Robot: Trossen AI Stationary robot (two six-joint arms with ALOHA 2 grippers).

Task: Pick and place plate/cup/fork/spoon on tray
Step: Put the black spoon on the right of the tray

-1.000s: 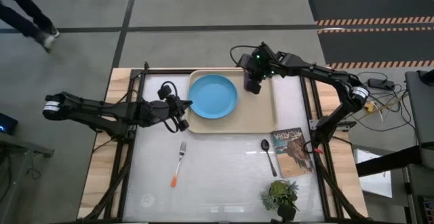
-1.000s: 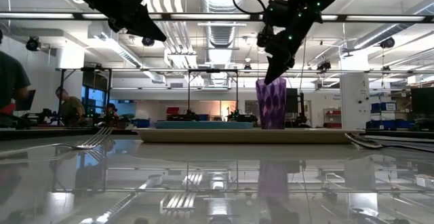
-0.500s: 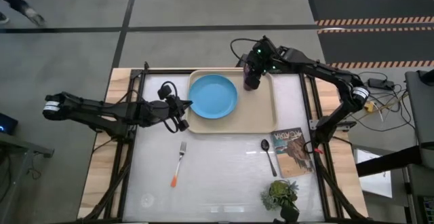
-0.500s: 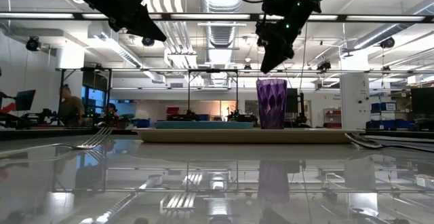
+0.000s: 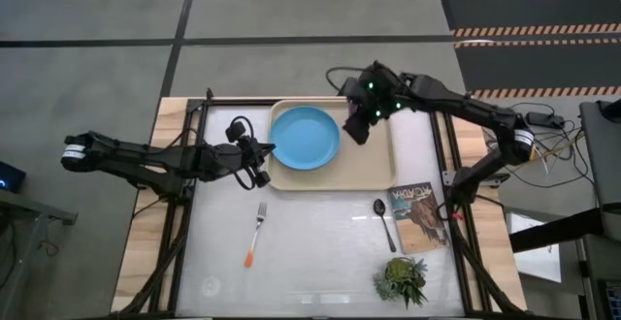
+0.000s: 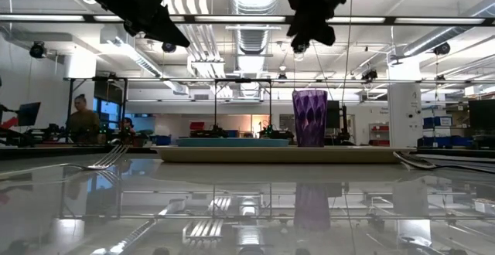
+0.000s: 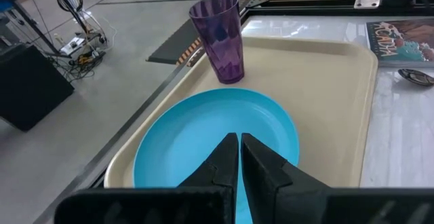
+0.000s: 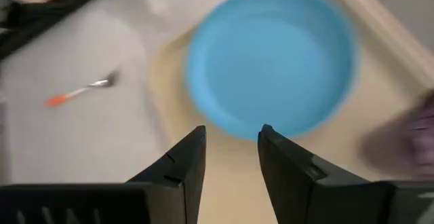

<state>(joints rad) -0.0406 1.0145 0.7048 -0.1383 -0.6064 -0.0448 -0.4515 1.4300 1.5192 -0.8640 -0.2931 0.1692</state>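
The purple cup [image 6: 309, 117] stands upright on its base at the far right part of the cream tray [image 5: 375, 161]; it also shows in the left wrist view [image 7: 222, 37]. In the high view my right arm hides it. The light-blue plate [image 5: 305, 137] lies flat on the tray's left half. My right gripper [image 8: 230, 134] is open and empty, high above the cup [image 6: 309, 23]. My left gripper [image 5: 266, 156] is shut and empty, in the air over the tray's left rim. The fork [image 5: 254, 235] and the dark spoon [image 5: 384, 221] lie flat on the table.
A picture-covered book [image 5: 417, 216] lies right of the spoon. A small green potted plant [image 5: 402, 279] stands at the near right. The open table between fork and spoon is bare. People show in the room behind the table [image 6: 81, 116].
My right gripper has risen from the cup's rim to well above it, tipping and shifting a little toward the plate. The cup stays upright on the tray where it was.
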